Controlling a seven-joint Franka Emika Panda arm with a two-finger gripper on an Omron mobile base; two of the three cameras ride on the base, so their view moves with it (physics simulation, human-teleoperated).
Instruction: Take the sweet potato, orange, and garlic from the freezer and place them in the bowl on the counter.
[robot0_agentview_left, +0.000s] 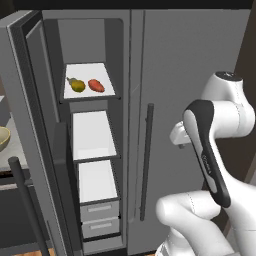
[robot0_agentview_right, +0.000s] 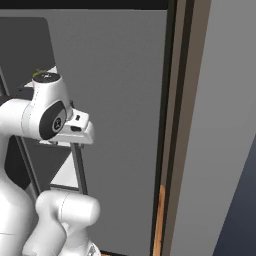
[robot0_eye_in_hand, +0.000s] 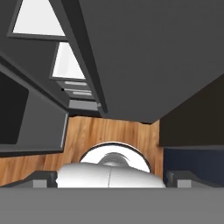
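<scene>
Freezer (robot0_agentview_left: 92, 145) stands open on the left of the tall grey fridge, its long door (robot0_agentview_left: 30, 125) swung out toward the base; that door is the biggest hazard, since an arm reaching in from the right could clip its edge or the closed right door's handle (robot0_agentview_left: 146, 160) on the way. Counter (robot0_agentview_left: 12, 150) shows as a sliver far left beyond the door, with the bowl (robot0_agentview_left: 3, 137) at the frame edge; I judge the carry will need a path round the door, and a tight swing there could knock fruit loose. Gripper (robot0_eye_in_hand: 111, 178) points down at the wood floor (robot0_eye_in_hand: 109, 131), well apart from the shelves, jaws spread wide and holding nothing. Orange (robot0_agentview_left: 77, 85) and sweet potato (robot0_agentview_left: 96, 86) lie just beside each other on the top white shelf (robot0_agentview_left: 91, 93); closing on one may nudge the other, and the round orange would likely roll. Garlic I cannot make out.
</scene>
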